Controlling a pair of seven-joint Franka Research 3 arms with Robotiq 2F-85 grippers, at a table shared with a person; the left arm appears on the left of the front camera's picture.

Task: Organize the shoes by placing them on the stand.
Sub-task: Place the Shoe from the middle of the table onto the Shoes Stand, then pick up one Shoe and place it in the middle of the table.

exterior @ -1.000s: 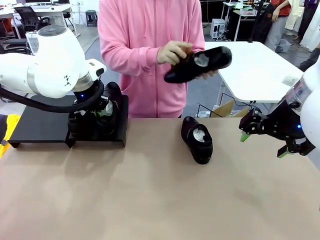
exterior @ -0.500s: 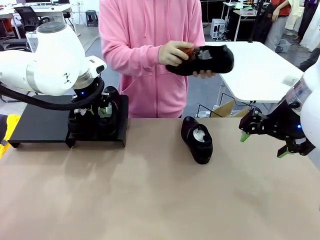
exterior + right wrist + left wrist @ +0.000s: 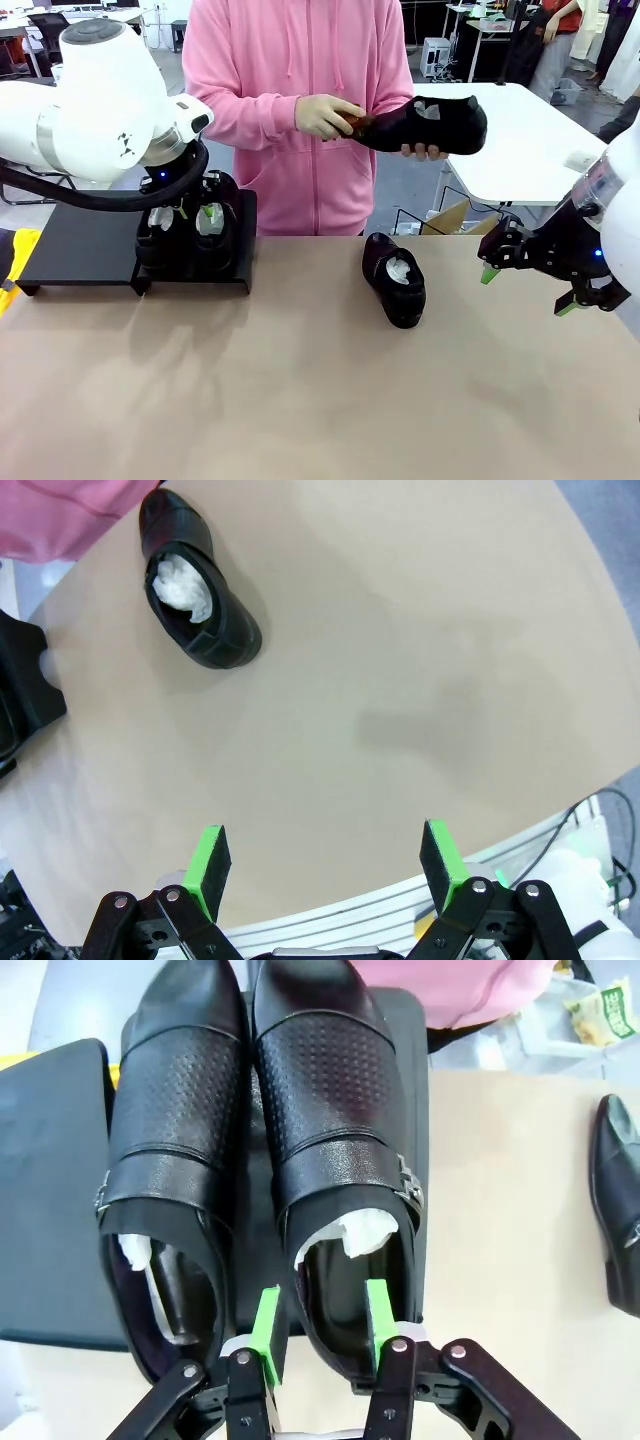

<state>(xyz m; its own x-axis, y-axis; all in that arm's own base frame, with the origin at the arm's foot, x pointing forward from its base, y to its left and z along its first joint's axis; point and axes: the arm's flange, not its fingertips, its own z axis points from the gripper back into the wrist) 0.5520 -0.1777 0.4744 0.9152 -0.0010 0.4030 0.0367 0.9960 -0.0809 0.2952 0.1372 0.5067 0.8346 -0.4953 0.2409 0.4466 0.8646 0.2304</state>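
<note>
on the right-hand platform of the low black stand [image 3: 80, 245], far left of the table: first shoe [image 3: 170, 1150] and second shoe [image 3: 335, 1130], glossy black, side by side and close together, toes toward the person, heels toward the robot, crumpled white paper in both openings.

just above the second shoe's heel: left gripper [image 3: 322, 1318]. hangs there with jaws partway apart, one green pad between the two shoes, the other over the shoe's opening. clamps nothing; cannot tell whether a pad brushes the leather.

near the middle of the tan table [image 3: 300, 400], well apart from the stand: third shoe [image 3: 393, 278], lying flat, white paper inside.

up off the table, in front of the pink sweatshirt: fourth shoe [image 3: 430, 125], held roughly level. one hand [image 3: 325, 115] at its toe end with something small and brown [image 3: 357, 122] against the leather, the other hand [image 3: 425, 152] underneath.

at the table's right side: right gripper [image 3: 527, 290]. hovers with jaws spread wide, empty, well apart from the third shoe.
</note>
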